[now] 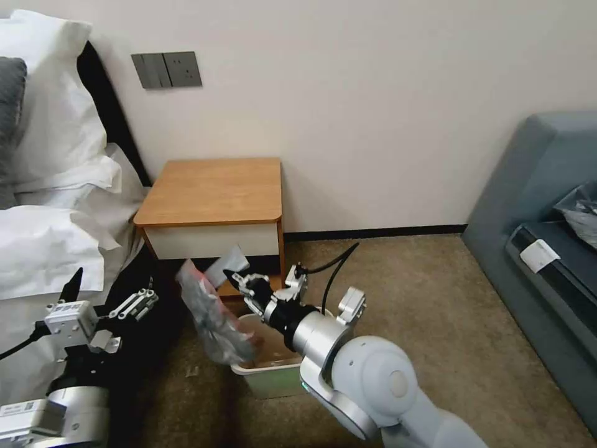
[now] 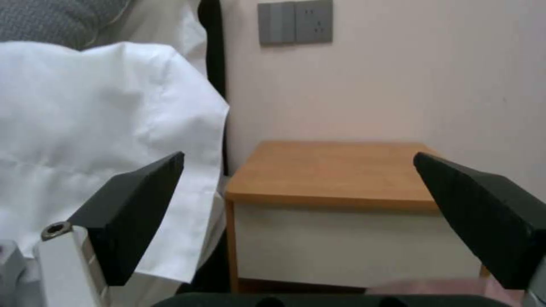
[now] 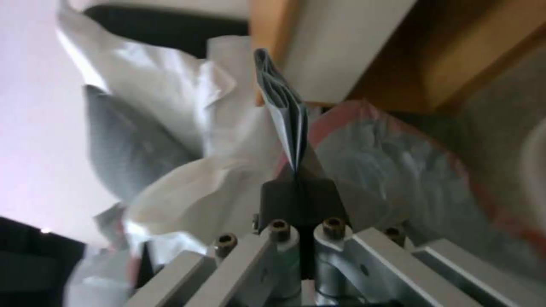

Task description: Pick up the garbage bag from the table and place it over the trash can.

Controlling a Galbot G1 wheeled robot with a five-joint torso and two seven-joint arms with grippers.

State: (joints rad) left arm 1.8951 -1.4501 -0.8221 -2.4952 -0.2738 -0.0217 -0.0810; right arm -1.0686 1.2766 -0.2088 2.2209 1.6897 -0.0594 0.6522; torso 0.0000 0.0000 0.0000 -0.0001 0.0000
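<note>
Garbage bag (image 1: 214, 317): hangs crumpled from the right gripper, off the table and above the near-left corner of the trash can, its lower end drooping onto the can's rim; the pink edge shows along its upper side.
Right gripper (image 1: 231, 275): clamped tight on a folded flap of the bag, just above the trash can and in front of the table's lower shelf; in the right wrist view the fingers (image 3: 301, 200) meet with the pleated plastic pinched between them.
Left gripper (image 1: 106, 292): spread wide and holding nothing, parked well to the left of the trash can beside the white bedding (image 1: 43, 249).
Trash can (image 1: 273, 373): stands on the carpet in front of the table (image 1: 214, 190), mouth facing up.
Step in hand: getting the bag's mouth over the can.
Doing it well: the bag looks bunched rather than opened, so I judge the pink rim should be spread and lined up with the can's rolled rim, keeping the grip firm on the thin plastic.
</note>
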